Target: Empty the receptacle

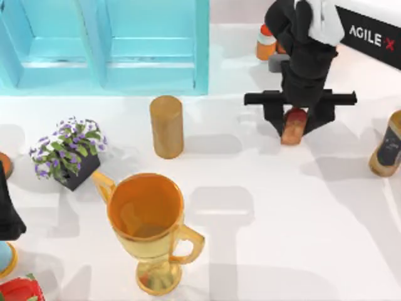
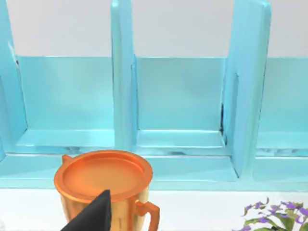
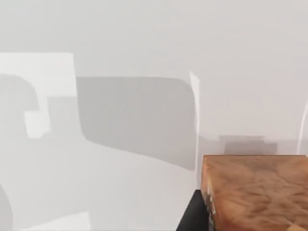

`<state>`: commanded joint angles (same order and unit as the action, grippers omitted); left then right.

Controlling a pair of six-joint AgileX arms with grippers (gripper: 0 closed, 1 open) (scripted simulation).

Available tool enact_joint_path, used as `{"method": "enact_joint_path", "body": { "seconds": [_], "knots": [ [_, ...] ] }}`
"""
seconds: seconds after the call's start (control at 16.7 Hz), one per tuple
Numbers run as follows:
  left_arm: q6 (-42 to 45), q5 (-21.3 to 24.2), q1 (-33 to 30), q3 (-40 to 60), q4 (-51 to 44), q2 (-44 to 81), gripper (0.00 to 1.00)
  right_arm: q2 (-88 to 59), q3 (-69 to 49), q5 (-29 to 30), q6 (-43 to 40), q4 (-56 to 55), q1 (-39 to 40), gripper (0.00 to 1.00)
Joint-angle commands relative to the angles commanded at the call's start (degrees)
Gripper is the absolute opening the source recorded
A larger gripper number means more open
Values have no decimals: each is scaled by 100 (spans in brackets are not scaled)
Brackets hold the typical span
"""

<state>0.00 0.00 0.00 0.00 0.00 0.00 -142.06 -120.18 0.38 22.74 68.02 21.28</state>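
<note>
Blue shelf unit (image 1: 106,47) at the surface's far left. Gold trophy cup (image 1: 149,216), the likely receptacle, stands near-left, apparently already emptied. Right claw (image 1: 294,122) pinches a small red-brown bottle (image 1: 293,127) over the far right; next: lower it to bare surface (image 1: 263,251), release. Left claw (image 2: 94,216) parked, fingers unreadable. Left wrist view looks across at the shelf unit, the cup at its lower left; right wrist view gives the bottle's brown surface close up.

Right gripper (image 1: 294,122) hangs fingers-down; left arm (image 1: 7,207) parked at the table's left edge.
</note>
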Motion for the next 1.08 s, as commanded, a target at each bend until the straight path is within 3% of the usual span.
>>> {"method": "enact_joint_path", "body": {
  "seconds": [0.78,1.08],
  "knots": [
    [0,0,0,0,0,0,100,0,0,0,0,0,0,98],
    [0,0,0,0,0,0,100,0,0,0,0,0,0,100]
  ]
}}
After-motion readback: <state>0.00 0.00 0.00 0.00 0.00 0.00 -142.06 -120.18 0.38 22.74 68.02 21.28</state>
